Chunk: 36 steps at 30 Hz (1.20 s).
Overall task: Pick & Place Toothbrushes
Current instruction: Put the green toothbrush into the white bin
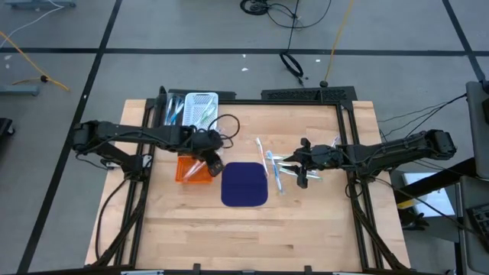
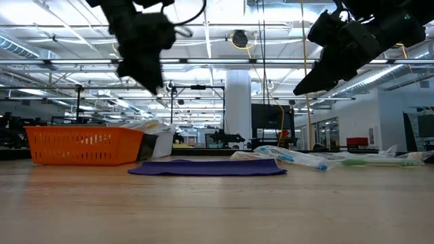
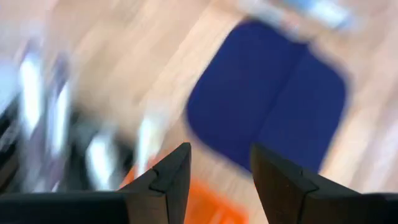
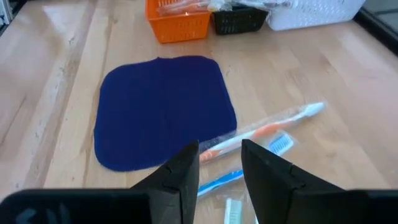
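Lying loose on the wooden table [image 1: 306,221], the toothbrushes [image 1: 272,168] form a small scatter just beside the right-hand edge of the dark blue mat [image 1: 244,184]; in the right wrist view one with an orange handle [image 4: 261,132] and a blue-bristled one [image 4: 281,143] lie next to the mat's corner. More wrapped toothbrushes show inside the orange basket [image 1: 191,169], which stands just left of the mat. Behind it are a black basket [image 1: 173,111] and a white basket [image 1: 202,108], side by side at the table's far edge. The right gripper [image 4: 220,163] hovers above the loose toothbrushes, its jaws parted and holding nothing. The left gripper [image 3: 220,168] hangs over the orange basket's mat-side edge, its jaws likewise apart and empty. In the low view both grippers sit well above the table.
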Available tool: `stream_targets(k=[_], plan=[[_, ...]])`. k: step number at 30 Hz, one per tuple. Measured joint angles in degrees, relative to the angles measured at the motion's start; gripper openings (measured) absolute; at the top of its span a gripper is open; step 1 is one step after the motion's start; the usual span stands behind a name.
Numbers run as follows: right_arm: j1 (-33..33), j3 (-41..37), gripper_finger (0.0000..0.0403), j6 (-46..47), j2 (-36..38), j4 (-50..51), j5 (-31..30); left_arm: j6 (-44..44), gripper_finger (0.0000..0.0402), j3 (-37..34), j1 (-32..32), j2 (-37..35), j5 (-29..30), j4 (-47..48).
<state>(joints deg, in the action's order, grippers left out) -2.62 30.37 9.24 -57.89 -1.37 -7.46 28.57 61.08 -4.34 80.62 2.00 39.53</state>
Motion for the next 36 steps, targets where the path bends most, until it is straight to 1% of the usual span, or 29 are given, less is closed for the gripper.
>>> stream_targets(k=[5, 8, 12, 15, 18, 24, 28, 36], plan=[[0.0, 0.0, 0.011, 3.34, 0.02, 4.76, 0.04, -6.83, 0.0166, 0.0, 0.0, 0.0, -0.12, -13.32], [-0.01, 0.0, 0.0107, 6.36, 0.02, 11.55, 0.19, -10.4, 0.0166, 0.0, 0.0, 0.0, -0.08, -20.23], [0.0, 0.0, 0.0102, 14.0, 0.02, 22.37, 0.95, -14.24, 0.0166, 0.0, -0.02, 0.0, -0.04, -25.86], [-0.11, 0.0, 0.01, 17.82, 0.02, 27.63, 4.63, -16.35, 0.0166, 0.0, -0.02, 0.0, -0.02, -27.53], [-0.87, 0.0, 0.01, 19.09, 0.02, 29.82, 6.06, -17.41, 0.0166, 0.0, -0.02, 0.0, 0.0, -27.81], [-2.78, 0.0, 0.01, 20.08, -0.35, 32.21, 5.8, -17.96, 0.0166, 0.0, -0.02, 0.0, 0.0, -27.75], [-3.12, -0.26, 0.01, 20.09, -1.75, 34.38, 3.12, -17.96, 0.0165, 0.0, -0.02, 0.0, 0.03, -27.76], [-3.09, -2.0, 0.01, 19.99, -5.28, 33.72, 3.16, -18.12, 0.0166, 0.0, -0.02, 0.0, 0.07, -27.79]])
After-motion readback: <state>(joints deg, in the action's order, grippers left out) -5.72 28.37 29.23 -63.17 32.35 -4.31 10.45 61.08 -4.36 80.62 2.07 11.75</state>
